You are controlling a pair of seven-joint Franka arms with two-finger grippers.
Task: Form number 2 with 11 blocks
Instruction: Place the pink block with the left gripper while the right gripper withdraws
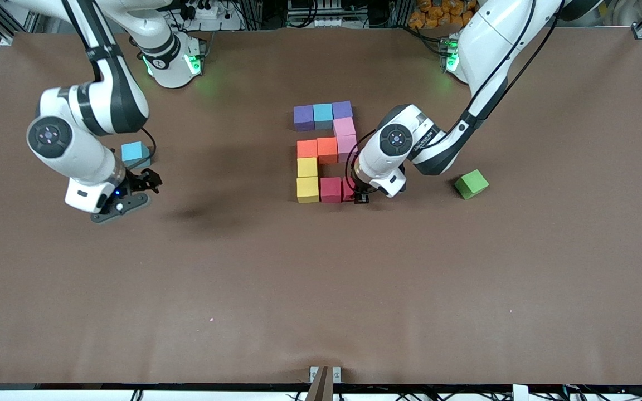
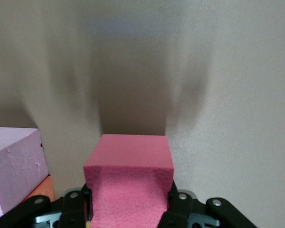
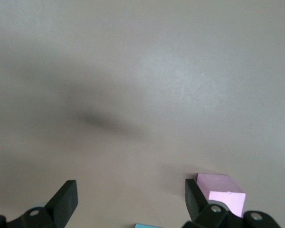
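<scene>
The left gripper (image 1: 361,196) pinches a red block (image 2: 129,164) at the number 2 (image 1: 325,150)'s bottom row, beside another red cube (image 1: 330,189). The right gripper (image 3: 130,199) waits spread, over the table (image 1: 243,278).

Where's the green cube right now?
In the front view, the green cube sits alone toward the left arm's end of the table, apart from the number 2.

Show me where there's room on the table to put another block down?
The brown table is bare all along the front camera's edge, and between the coloured foam cube figure and the sky-blue foam cube. It's crowded where the left gripper grips a red foam cube beside the figure. The open right gripper waits near the sky-blue cube.
</scene>
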